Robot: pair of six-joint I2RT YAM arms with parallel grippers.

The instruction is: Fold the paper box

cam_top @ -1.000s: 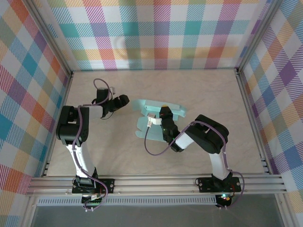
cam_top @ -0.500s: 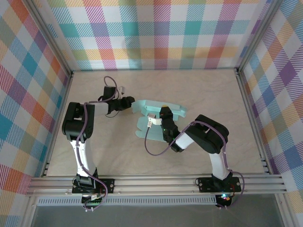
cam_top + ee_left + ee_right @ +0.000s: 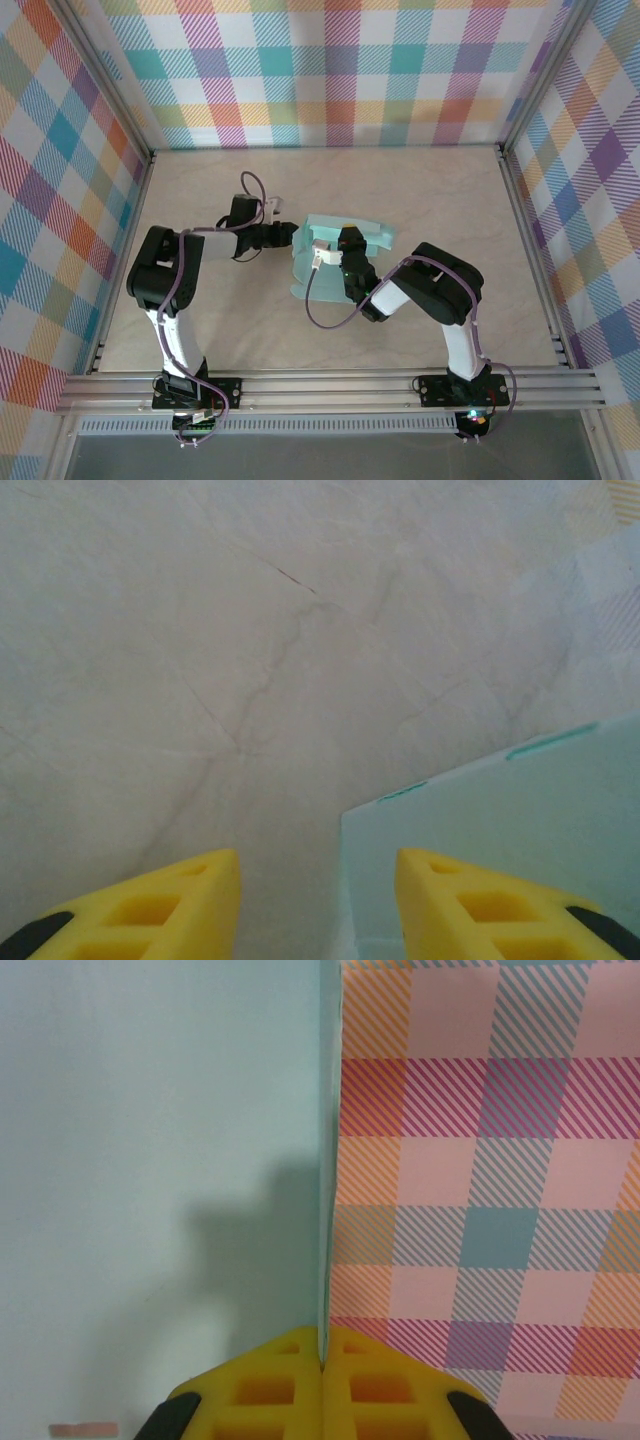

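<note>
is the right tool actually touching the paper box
Touching. In the right wrist view the right tool is pinched shut on the paper box, whose thin edge runs down between the yellow fingers with no gap.

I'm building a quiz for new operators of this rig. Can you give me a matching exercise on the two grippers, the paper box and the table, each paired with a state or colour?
Things:
1. left gripper
2. right gripper
3. paper box
4. table

States or colours:
A. shut on a thin edge of the box
B. pale marbled beige
C. open, fingers apart at a corner of the box
D. pale mint-blue

Pairs: 1-C, 2-A, 3-D, 4-B
</note>
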